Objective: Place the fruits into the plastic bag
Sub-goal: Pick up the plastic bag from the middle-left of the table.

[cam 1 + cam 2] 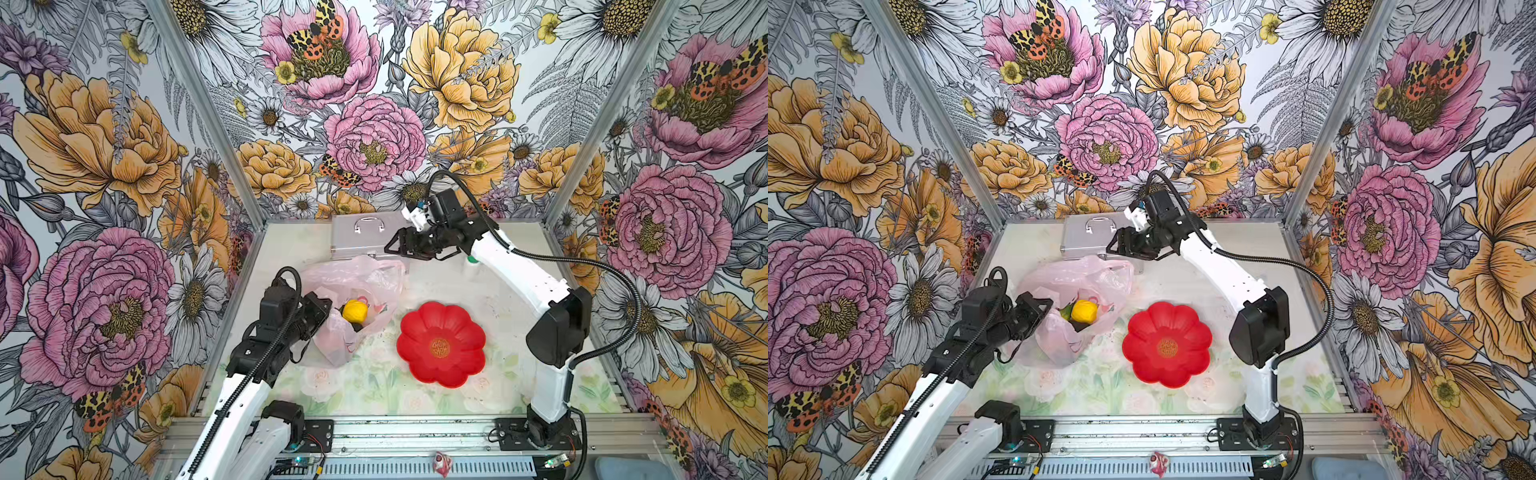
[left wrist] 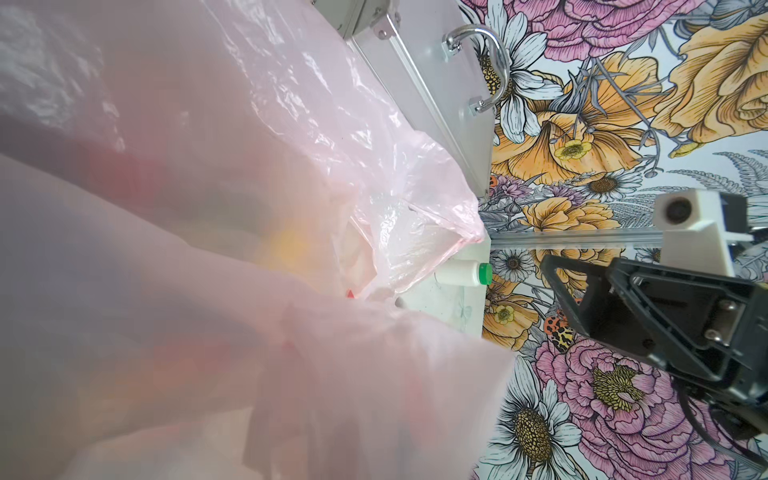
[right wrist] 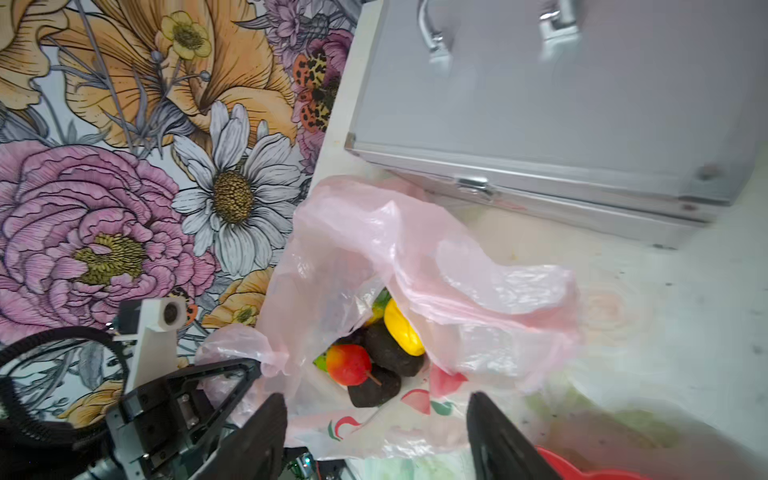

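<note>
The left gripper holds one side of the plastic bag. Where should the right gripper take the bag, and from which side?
Probably the far corner of the plastic bag, near the silver case. It is crumpled thin film, unheld, and lies opposite the left gripper, so pulling there would widen the mouth. The open right gripper could pinch it from above.

No legible text, gold emblem point(image 1: 441, 348) on red plate point(image 1: 415, 332) too small to read
</note>
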